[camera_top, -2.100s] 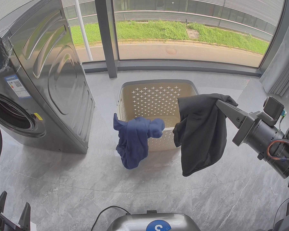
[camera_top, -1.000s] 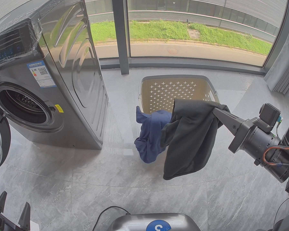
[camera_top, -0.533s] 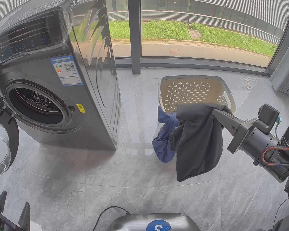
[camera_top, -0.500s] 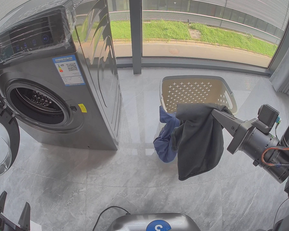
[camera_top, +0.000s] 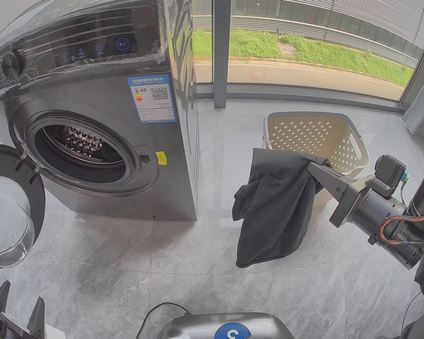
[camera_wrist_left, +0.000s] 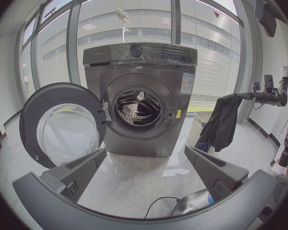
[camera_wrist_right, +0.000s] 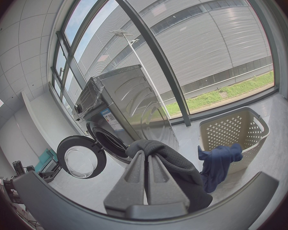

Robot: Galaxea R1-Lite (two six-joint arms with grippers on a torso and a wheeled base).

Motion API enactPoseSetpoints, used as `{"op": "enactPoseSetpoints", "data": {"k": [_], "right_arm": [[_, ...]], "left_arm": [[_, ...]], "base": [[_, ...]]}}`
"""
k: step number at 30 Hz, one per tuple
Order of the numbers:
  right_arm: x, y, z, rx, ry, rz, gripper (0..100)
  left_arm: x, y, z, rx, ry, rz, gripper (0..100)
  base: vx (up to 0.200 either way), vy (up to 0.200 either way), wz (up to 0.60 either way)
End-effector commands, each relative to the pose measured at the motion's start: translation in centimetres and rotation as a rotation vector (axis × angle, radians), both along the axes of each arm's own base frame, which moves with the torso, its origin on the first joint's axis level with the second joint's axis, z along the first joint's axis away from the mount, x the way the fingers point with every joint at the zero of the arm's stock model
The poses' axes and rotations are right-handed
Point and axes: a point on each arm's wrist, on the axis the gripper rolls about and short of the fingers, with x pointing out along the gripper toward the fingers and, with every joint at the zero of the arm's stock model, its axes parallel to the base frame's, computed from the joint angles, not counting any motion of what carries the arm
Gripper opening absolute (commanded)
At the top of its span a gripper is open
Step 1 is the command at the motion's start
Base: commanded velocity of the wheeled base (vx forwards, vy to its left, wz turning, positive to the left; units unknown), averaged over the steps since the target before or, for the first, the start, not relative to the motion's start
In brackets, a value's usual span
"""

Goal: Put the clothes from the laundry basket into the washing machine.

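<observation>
Head view: one black garment (camera_top: 273,213), one basket (camera_top: 315,135)

Held item: dk grey garment (camera_top: 275,213), pinched at its top edge in the closed rt claw (camera_top: 312,166), hanging limp below it, clear of the floor. Beige plastic basket (camera_top: 311,115) w/ star-shaped holes stands upright just beyond the claw tip. Blue garment (camera_wrist_right: 219,165) draped over basket's near rim, hanging down the outside, near the claw but apart. Grey front-load washer (camera_top: 103,85) well off to the claw's left; round glass door (camera_top: 14,203) swung wide open, drum mouth (camera_top: 82,154) exposed; clear film over control panel.
</observation>
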Motion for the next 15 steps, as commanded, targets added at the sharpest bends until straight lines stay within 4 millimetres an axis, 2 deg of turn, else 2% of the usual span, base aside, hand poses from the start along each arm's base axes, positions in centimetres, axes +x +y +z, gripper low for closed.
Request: {"op": "enactPoseSetpoints", "data": {"k": [1,15], "right_arm": [[0.07,0.07,-0.11,-0.003,0.003,0.000,0],[0.11,0.24,-0.61,-0.016,0.018,0.006,0]], "left_arm": [[0.00,0.00,-0.48,0.000,0.000,0.001,100],[0.00,0.00,-0.48,0.000,0.000,0.001,100]], "base": [[0.000,0.200,0.00],[0.000,0.200,0.00]]}}
